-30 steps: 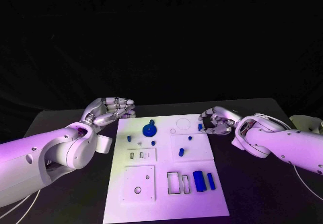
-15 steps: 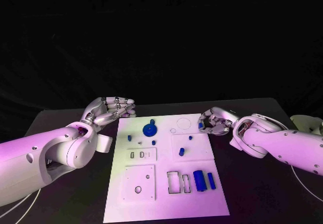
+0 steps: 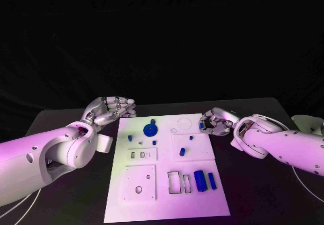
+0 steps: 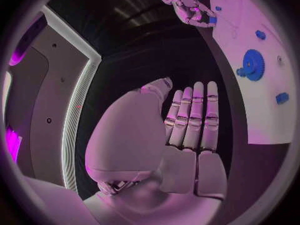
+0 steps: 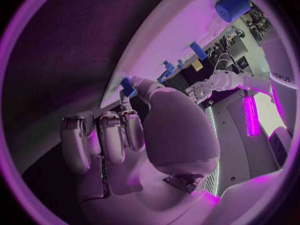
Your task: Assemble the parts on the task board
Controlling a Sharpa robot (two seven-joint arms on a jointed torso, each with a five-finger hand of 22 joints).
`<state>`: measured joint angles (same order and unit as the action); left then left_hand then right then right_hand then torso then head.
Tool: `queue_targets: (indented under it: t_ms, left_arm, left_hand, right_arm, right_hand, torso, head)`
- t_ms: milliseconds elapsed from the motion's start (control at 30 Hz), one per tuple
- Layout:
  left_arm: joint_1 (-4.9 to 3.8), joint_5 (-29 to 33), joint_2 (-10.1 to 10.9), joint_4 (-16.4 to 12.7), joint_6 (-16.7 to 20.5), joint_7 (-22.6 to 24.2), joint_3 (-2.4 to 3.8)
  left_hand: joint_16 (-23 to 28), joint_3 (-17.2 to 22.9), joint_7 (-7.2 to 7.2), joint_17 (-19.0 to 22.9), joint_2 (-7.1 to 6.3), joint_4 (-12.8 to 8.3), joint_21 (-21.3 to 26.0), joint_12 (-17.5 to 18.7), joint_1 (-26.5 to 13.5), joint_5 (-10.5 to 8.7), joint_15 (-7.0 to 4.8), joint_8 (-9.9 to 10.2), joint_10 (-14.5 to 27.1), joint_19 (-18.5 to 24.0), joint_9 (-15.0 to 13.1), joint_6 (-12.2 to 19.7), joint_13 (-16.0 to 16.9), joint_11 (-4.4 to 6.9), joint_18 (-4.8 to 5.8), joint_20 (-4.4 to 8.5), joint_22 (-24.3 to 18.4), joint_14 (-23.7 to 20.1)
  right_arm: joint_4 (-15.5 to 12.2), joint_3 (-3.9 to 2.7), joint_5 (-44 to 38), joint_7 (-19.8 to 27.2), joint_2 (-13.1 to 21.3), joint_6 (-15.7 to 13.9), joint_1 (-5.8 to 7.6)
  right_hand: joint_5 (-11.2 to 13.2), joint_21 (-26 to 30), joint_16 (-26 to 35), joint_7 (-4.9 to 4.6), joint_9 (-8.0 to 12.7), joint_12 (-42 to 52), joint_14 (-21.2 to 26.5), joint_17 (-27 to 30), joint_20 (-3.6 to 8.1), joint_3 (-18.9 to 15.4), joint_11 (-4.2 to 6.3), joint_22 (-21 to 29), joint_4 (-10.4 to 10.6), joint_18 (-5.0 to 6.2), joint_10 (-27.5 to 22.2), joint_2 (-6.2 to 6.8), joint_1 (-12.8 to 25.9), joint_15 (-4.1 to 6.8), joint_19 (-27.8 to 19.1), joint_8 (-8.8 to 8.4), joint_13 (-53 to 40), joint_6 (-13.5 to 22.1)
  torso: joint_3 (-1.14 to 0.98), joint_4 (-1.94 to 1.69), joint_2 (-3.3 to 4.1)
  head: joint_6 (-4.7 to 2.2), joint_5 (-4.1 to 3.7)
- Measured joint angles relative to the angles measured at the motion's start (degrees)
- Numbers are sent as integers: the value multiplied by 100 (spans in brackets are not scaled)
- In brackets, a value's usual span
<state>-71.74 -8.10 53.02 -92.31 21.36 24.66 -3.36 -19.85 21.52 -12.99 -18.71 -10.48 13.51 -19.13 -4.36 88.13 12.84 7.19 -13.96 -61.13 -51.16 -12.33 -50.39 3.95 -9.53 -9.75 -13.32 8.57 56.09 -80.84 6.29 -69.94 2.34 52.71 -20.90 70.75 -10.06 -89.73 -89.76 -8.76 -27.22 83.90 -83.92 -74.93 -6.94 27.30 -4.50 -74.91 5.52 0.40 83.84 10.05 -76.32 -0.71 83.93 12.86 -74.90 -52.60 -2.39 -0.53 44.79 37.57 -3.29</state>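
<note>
The white task board lies in the middle of the black table. My right hand hovers at the board's far right edge and pinches a small blue part between thumb and a finger; the right wrist view shows that part at the thumb tip. Just left of it a round outline is marked on the board. My left hand rests off the board's far left corner, its fingers held side by side with nothing in them. A blue gear stands near that corner.
Small blue pieces are scattered over the board's far half. Two blue blocks lie beside rectangular slots at its near right. Bare black table flanks the board on both sides.
My right hand has shifted slightly toward the board's far right edge, still holding the small blue part. The left hand has stayed put.
</note>
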Motion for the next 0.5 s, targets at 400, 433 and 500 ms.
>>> queue_targets:
  t_ms: [400,433,500]
  left_arm:
    - [0,-8,2,6,0,-3,0]
    - [0,-8,2,8,0,-3,0]
    - [0,-9,1,14,0,-4,0]
  left_hand:
    - [15,0,0,1,0,0,-22,0,0,0,0,0,0,0,1,0,0,0,0,0,-1,0]
    - [15,0,0,1,0,0,-22,0,0,0,0,0,0,0,1,0,0,0,0,0,-1,0]
    - [15,0,0,1,0,0,-22,0,0,0,0,0,0,0,1,0,0,0,0,0,-1,0]
  right_arm:
    - [-217,-1,80,98,49,-423,-2]
    - [-268,-2,86,97,59,-455,0]
    - [-391,-3,89,72,77,-510,13]
  right_hand:
    - [315,0,0,94,-49,88,-11,1,181,313,196,0,-52,0,9,-331,64,176,7,200,-5,-262]
    - [376,0,0,94,-48,88,-11,1,181,342,201,1,-53,0,4,-356,88,176,7,200,-4,-262]
    - [431,0,0,94,3,88,-11,1,181,359,205,1,-50,0,0,-388,92,176,7,200,-4,-262]
  torso:
    - [1,1,-5]
    - [3,1,-8]
    - [7,1,-12]
  head:
    - [4,-1]
    - [4,-1]
    - [2,8]
